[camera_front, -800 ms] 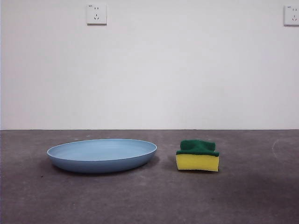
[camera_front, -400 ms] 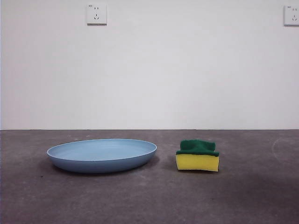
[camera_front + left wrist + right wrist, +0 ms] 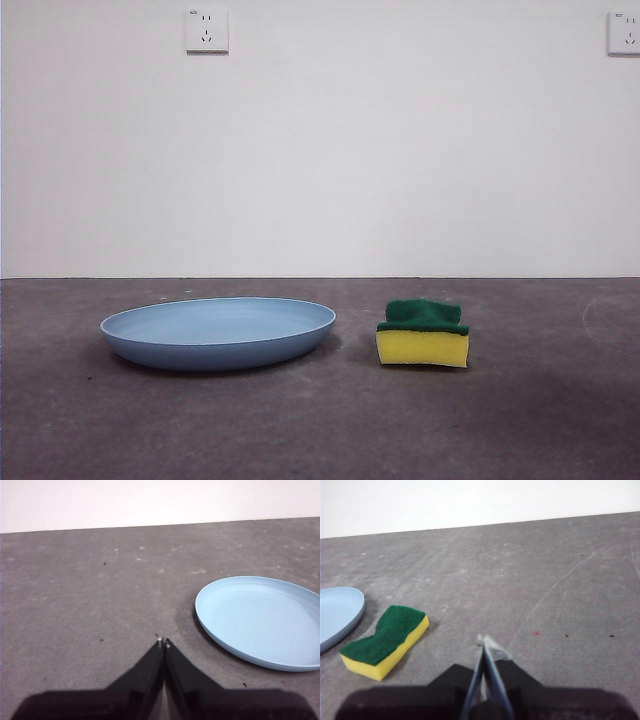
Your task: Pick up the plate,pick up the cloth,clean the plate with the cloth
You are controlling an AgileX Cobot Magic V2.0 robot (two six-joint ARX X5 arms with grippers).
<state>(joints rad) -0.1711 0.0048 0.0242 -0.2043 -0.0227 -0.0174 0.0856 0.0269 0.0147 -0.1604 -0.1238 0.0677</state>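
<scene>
The light-blue plate [image 3: 218,333] lies flat on the dark grey table, left of centre in the front view. It also shows in the left wrist view [image 3: 260,621] and its edge in the right wrist view [image 3: 337,612]. The cloth, a yellow sponge with a green scouring top [image 3: 423,335], lies just right of the plate, apart from it; it also shows in the right wrist view [image 3: 386,640]. My left gripper [image 3: 163,642] is shut and empty, above the table beside the plate. My right gripper [image 3: 484,640] is shut and empty, beside the sponge. Neither arm shows in the front view.
The grey table [image 3: 320,430] runs back to a white wall [image 3: 320,150] with two sockets, one at the left [image 3: 206,30] and one at the right [image 3: 625,32].
</scene>
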